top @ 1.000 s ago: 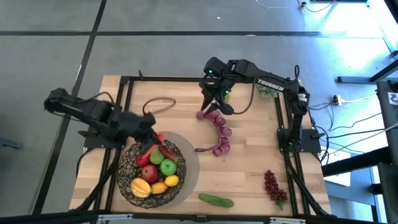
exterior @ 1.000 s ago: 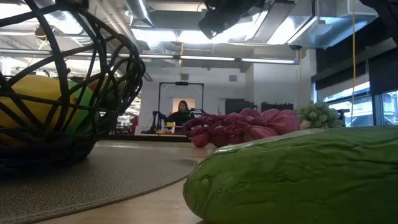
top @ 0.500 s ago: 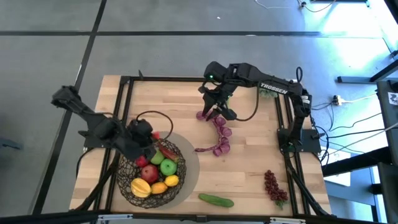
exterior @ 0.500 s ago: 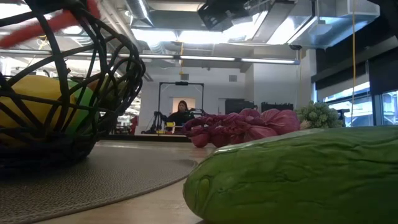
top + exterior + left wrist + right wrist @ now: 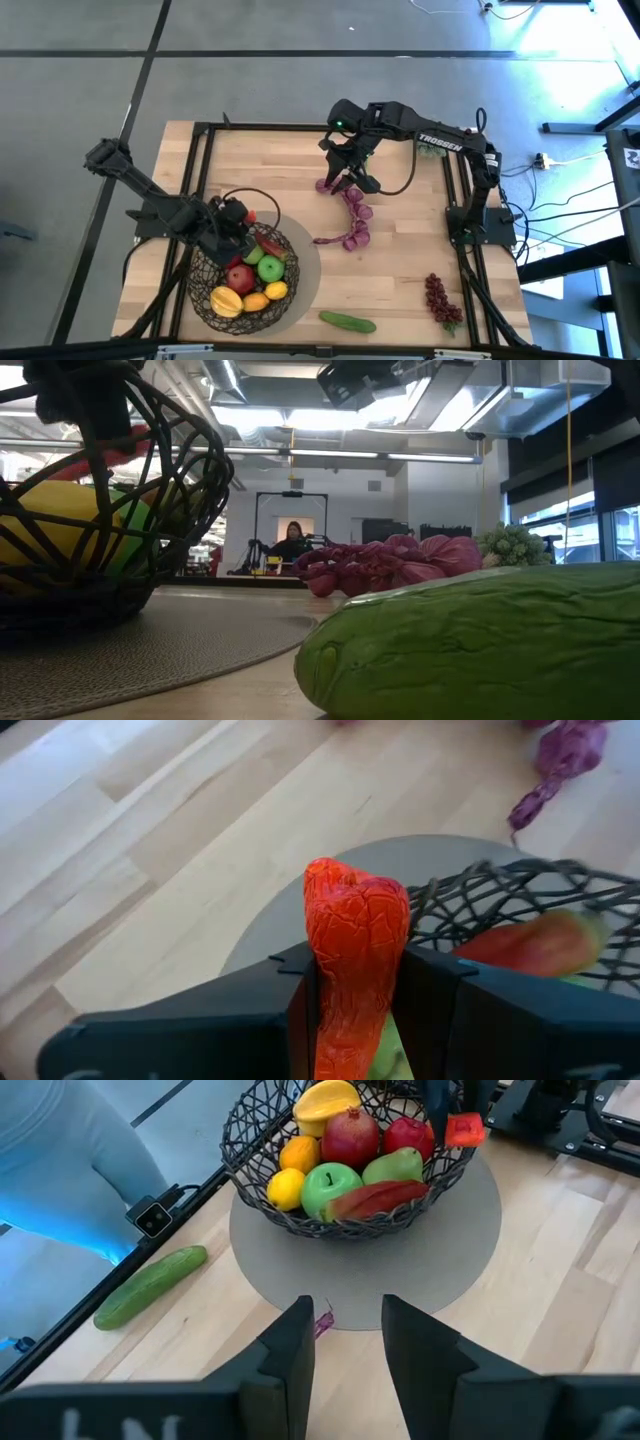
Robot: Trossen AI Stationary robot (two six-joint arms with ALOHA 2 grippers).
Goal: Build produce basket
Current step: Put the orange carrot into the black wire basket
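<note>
I see a red pepper-like piece (image 5: 352, 955) pinched upright between the left gripper's (image 5: 240, 220) two fingers, its wrinkled top standing above them; that gripper is clenched on it, hovering over the far-left rim of the basket (image 5: 205, 262). The basket sits on the round grey mat (image 5: 305, 265) at the near-left part of the table (image 5: 400, 270), and I count a red apple (image 5: 239, 279), green apple (image 5: 270, 268), a long red chili (image 5: 270, 245) and yellow and orange fruits (image 5: 226, 301) already inside.

Farther right, a purple bunch of onion-like bulbs lies in a curved string at mid-table. My right gripper (image 5: 345, 180) hangs above its far end; from its wrist camera the fingers (image 5: 287, 1350) stand apart with only bare table and mat edge between them, grasping nothing.

A green cucumber (image 5: 348, 321) rests at the near edge, just right of the mat. A dark-red grape bunch (image 5: 440, 300) lies near the right corner, well apart from the rest.
</note>
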